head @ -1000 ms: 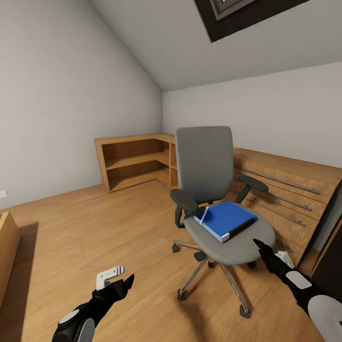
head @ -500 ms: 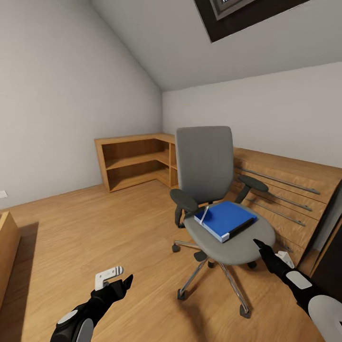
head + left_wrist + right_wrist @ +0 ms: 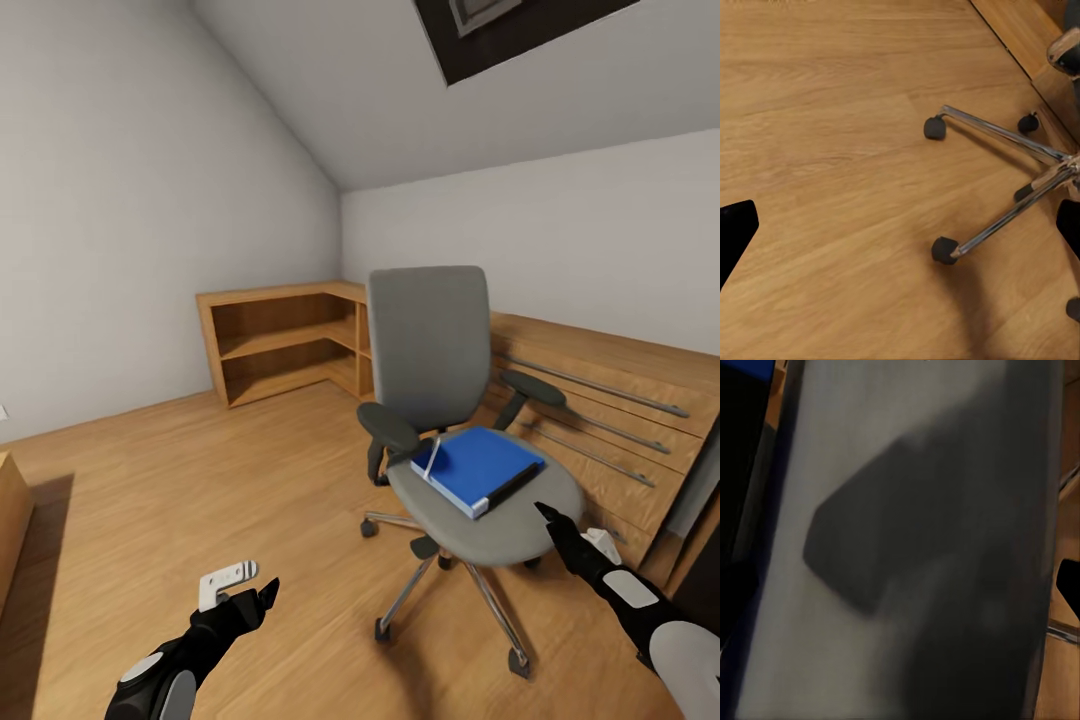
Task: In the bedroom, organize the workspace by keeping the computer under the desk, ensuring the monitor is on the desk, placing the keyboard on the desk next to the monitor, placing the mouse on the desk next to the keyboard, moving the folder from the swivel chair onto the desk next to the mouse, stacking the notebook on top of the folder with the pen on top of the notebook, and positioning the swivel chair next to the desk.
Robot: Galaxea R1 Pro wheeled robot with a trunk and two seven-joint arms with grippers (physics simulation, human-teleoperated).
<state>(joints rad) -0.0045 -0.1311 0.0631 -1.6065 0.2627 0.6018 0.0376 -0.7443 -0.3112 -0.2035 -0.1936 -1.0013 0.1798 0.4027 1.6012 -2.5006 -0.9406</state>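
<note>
While on chair: folder (image 3: 477, 465) lies on chair (image 3: 480, 500) seat, pen (image 3: 431, 455) touching it.
Right hand (image 3: 572, 540): at seat edge, spread, empty.
Left hand (image 3: 238, 592): beside chair, spread, empty.

One swivel chair (image 3: 455, 420), one folder (image 3: 478, 464), one pen (image 3: 430, 455), two tools.

The left tool (image 3: 243, 592) is held low at 7 o'clock of the head view, fingers apart and empty. The right tool (image 3: 566, 537) is extended at 4 o'clock, its spread untold.
</note>
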